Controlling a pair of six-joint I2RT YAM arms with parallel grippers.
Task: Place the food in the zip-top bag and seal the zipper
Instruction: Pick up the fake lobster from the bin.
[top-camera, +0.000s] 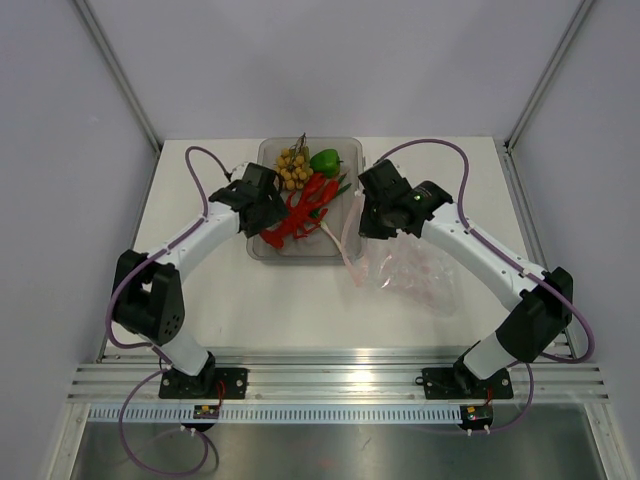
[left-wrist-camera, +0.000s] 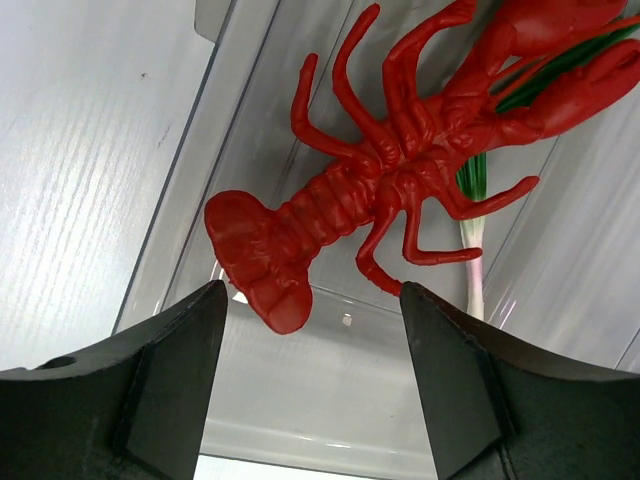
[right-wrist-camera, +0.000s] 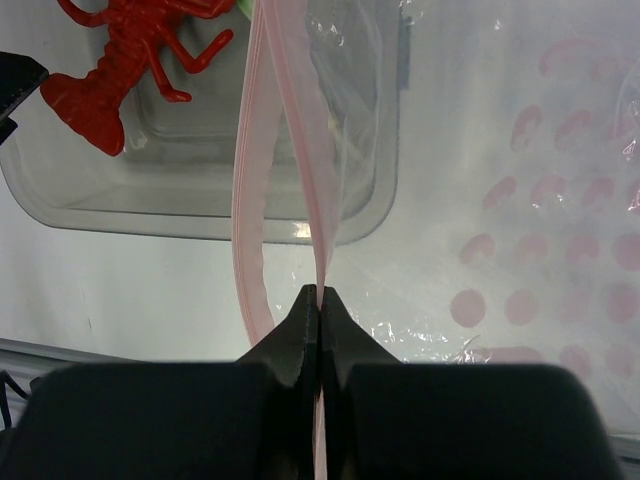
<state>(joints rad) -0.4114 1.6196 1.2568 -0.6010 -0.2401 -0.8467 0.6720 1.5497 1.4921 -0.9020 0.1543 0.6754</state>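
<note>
Left gripper (left-wrist-camera: 315, 300) stands spread wide, its two dark fingers (left-wrist-camera: 170, 380) at the bottom of the wrist view on either side of the red lobster's (left-wrist-camera: 390, 170) tail fan, with a gap on both sides. The lobster lies in the clear tray (top-camera: 300, 252), its claws pointing to the upper right over the thin green stalks (left-wrist-camera: 472, 180). In the overhead view the tray sits at upper middle, holding the cluster of yellow-tan balls (top-camera: 293, 168) and the green bell pepper (top-camera: 325, 161) at its top end.

The right gripper (right-wrist-camera: 320, 295) is pressed together, pinching one side of the pink-red zipper (right-wrist-camera: 248, 200). The other side of the strip bows away to the left. The zip-top bag (top-camera: 415, 270), crinkly with pink dots, lies on the table (top-camera: 300, 310) just right of the tray.
</note>
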